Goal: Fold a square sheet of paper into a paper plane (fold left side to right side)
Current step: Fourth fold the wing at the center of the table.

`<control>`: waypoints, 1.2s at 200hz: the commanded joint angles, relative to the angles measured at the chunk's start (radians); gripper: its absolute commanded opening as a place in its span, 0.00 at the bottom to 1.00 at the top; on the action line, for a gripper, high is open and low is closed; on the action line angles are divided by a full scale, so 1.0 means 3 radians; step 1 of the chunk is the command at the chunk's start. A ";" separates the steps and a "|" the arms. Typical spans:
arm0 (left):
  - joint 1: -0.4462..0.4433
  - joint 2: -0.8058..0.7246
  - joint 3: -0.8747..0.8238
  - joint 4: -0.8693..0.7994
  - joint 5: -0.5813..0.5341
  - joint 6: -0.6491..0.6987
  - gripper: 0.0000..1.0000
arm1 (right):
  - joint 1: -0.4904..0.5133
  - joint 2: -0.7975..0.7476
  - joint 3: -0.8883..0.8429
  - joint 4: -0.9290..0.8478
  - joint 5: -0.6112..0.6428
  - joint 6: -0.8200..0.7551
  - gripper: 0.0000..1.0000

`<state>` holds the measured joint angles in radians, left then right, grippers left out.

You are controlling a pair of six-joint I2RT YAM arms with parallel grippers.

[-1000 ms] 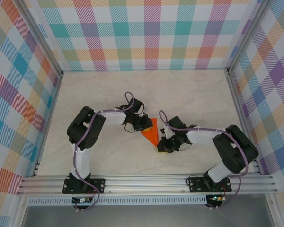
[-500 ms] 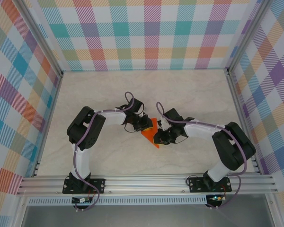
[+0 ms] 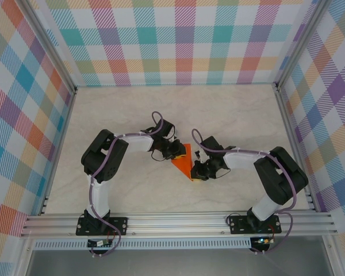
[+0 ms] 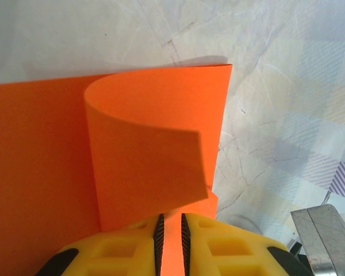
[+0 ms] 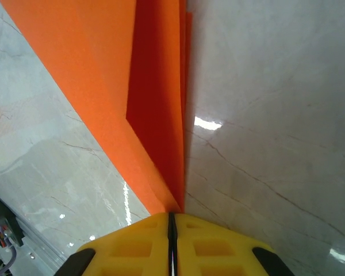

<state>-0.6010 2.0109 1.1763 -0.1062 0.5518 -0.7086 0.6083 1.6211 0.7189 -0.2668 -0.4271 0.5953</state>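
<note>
I read the step in hand as the left-to-right fold, with the crease not yet set. The square sheet of paper lies near the middle of the table, between the two arms, partly doubled over. The left gripper has its jaws drawn to a narrow slot with nothing pinched in it. Beyond the fingers the sheet curls up and over in a loose roll, not flattened. The right gripper has its jaws pressed together with no visible gap, and a folded corner of the sheet runs straight into the seam, so I judge it clamped there. Next move, in my judgement: carry the lifted flap across until its free edge meets the opposite edge, then press along the bend. Do not release the right clamp before the edges match, or the thin sheet may spring back.
</note>
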 commanded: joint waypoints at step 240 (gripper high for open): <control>-0.0471 -0.0475 -0.0561 0.0530 0.0225 -0.0143 0.13 | 0.0006 0.0322 0.0030 -0.0553 0.0518 -0.0106 0.06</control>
<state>-0.7330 1.8435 0.9714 0.0219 0.6132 -0.7479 0.6037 1.6535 0.7673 -0.3382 -0.4267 0.5846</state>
